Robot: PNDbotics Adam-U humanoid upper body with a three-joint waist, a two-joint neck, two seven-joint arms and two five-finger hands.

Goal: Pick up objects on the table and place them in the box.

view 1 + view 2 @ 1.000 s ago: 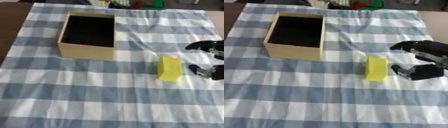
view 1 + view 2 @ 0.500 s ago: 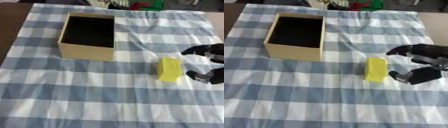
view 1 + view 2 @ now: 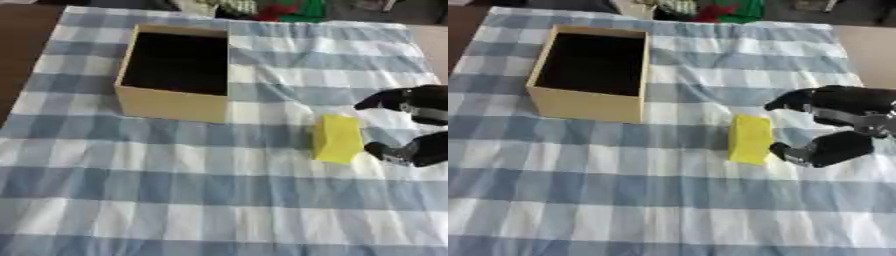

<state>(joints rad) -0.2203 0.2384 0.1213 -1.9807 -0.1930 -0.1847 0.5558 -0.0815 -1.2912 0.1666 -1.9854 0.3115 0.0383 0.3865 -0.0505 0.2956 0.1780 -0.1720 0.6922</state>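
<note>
Right hand (image 3: 846,122): in from the right edge, thumb and fingers spread and curved into a wide pincer, grasping nothing. Upper fingers (image 3: 791,101) reaching over the cloth just right of the yellow block (image 3: 750,138), lower thumb tip level with the block's near end and just beside its right face; contact too close to call, but no closure around it. Posture reads as a pre-grasp: mouth of the hand turned left toward the block, wide enough to take its short width. By that reading, pick-up not yet done.

Left hand: in neither eye view.

Yellow block: plain bright yellow, box-shaped, longer than wide, flat faces and fairly crisp edges, slightly paler on top than on its near side. Lying flat on the blue-and-white checked cloth (image 3: 623,200), right of centre, long axis running roughly near to far. Nothing printed or marked on it that can be made out. Probably light and rigid enough for a side pinch, judging by shape alone.

Cardboard box (image 3: 166,102): tan walls, dark open interior, nothing visible inside. Far and left of the block, well apart from it, open top upward, so a ready drop target once the block is lifted.

Beyond the far edge of the cloth, a clutter of green and red items (image 3: 289,7), untouched.
</note>
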